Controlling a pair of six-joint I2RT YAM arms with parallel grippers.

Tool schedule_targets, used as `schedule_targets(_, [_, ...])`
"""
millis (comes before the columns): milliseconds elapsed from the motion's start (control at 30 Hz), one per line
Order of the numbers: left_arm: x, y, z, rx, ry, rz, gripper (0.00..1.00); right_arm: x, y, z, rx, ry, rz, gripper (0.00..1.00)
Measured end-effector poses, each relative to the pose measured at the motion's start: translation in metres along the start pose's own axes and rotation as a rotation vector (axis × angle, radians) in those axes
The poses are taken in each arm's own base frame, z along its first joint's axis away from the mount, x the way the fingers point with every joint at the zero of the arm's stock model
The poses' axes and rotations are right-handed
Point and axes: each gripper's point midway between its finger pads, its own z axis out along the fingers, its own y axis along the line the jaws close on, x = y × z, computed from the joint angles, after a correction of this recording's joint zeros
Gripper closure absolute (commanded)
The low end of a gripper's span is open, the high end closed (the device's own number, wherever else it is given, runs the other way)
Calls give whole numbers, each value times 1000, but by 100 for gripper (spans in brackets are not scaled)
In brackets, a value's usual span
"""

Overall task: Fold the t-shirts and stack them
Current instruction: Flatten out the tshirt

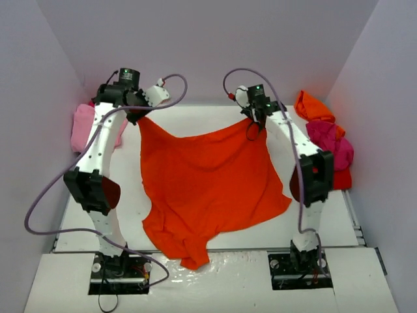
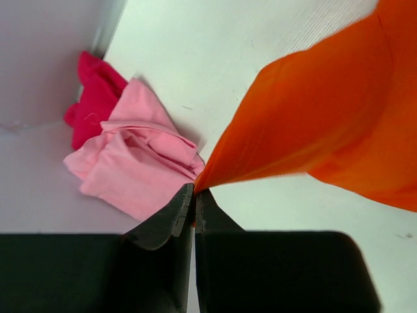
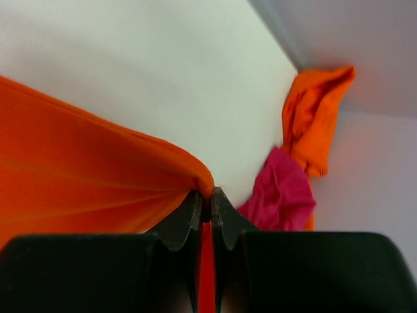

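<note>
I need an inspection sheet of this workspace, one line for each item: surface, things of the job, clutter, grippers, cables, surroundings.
Surface: white table, bare around the cloth.
Job's things: orange-red t-shirt stretched between both arms, its lower end reaching the near edge. Pink t-shirt and red t-shirt crumpled at the far left. Orange t-shirt and magenta t-shirt heaped at the far right.
Clutter: nothing seen.
Grippers: left gripper and right gripper, jaws shut, each on one corner of the orange-red t-shirt.
Cables: left arm's cable loops wide beside the arm; right arm's cable arcs above the wrist.
Surroundings: plain grey walls on three sides.
</note>
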Motion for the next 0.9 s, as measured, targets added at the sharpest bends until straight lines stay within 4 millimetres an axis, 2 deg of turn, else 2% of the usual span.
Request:
schedule_targets(100, [18, 0, 73, 39, 98, 21, 100, -27, 1, 62, 5, -7, 4, 100])
schedule_targets(167, [28, -1, 112, 48, 139, 28, 100, -33, 6, 96, 9, -7, 7, 100])
schedule_targets(200, [34, -1, 130, 47, 159, 32, 100, -29, 12, 110, -7, 18, 0, 100])
schedule_targets(333, [45, 6, 184, 4, 197, 35, 100, -29, 18, 159, 3, 26, 5, 100])
schedule_targets(400, [50, 11, 205, -22, 208, 32, 100, -25, 21, 175, 3, 35, 7, 100])
schedule_targets(500, [55, 16, 224, -52, 222, 25, 100, -18, 26, 185, -3, 51, 6, 100])
schedule_targets(567, [55, 22, 229, -80, 222, 21, 100, -17, 24, 186, 4, 50, 11, 100])
schedule_targets(900, [44, 66, 211, -227, 198, 7, 100, -28, -8, 192, 94, -22, 60, 100])
